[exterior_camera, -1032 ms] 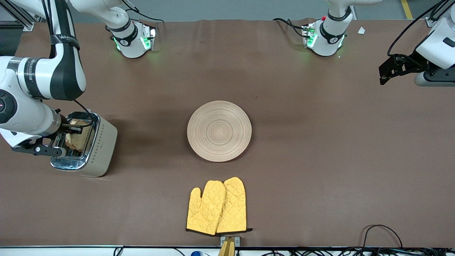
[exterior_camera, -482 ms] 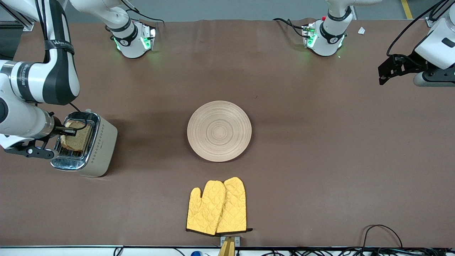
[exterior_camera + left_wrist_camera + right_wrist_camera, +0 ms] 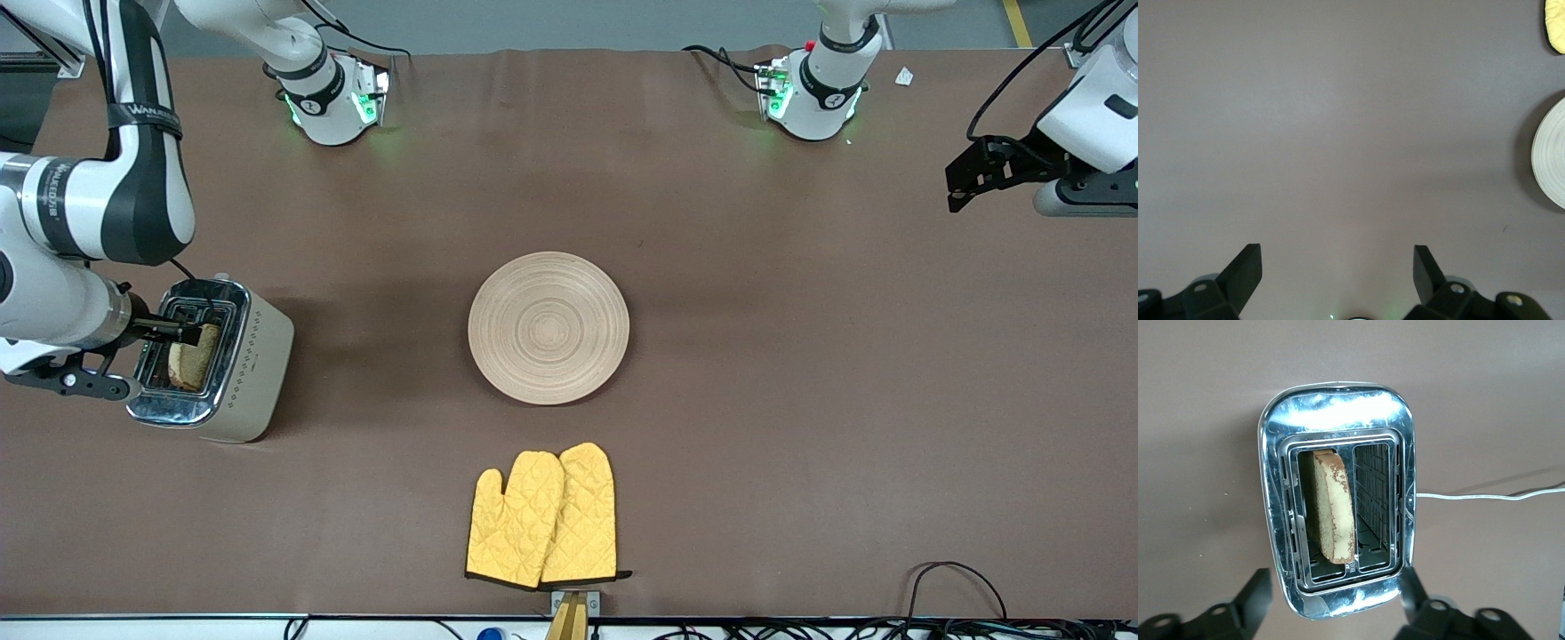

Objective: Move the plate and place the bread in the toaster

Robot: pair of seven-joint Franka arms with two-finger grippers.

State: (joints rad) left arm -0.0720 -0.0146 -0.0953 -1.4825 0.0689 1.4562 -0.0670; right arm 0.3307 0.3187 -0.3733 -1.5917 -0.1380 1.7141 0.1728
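Note:
The cream toaster (image 3: 253, 364) with a chrome top stands at the right arm's end of the table. The brown bread (image 3: 193, 356) stands on edge in the slot on the toaster's dotted side and leans a little. In the right wrist view the bread (image 3: 1335, 513) sits in one slot of the toaster (image 3: 1335, 413) and the other slot is empty. My right gripper (image 3: 169, 332) hangs open and empty over the toaster top, its fingers apart (image 3: 1335, 597). The round beige plate (image 3: 548, 327) lies empty at the table's middle. My left gripper (image 3: 965, 182) waits open and empty (image 3: 1338, 267) above the left arm's end of the table.
A pair of yellow oven mitts (image 3: 544, 517) lies nearer to the front camera than the plate. The toaster's white cord (image 3: 1485, 495) runs off over the brown table. The left wrist view shows the plate's edge (image 3: 1551, 160) and a mitt tip (image 3: 1557, 23).
The right gripper has let go of the bread. The slice went from being held in the right gripper at the toaster top to standing in the slot. The left arm has not moved.

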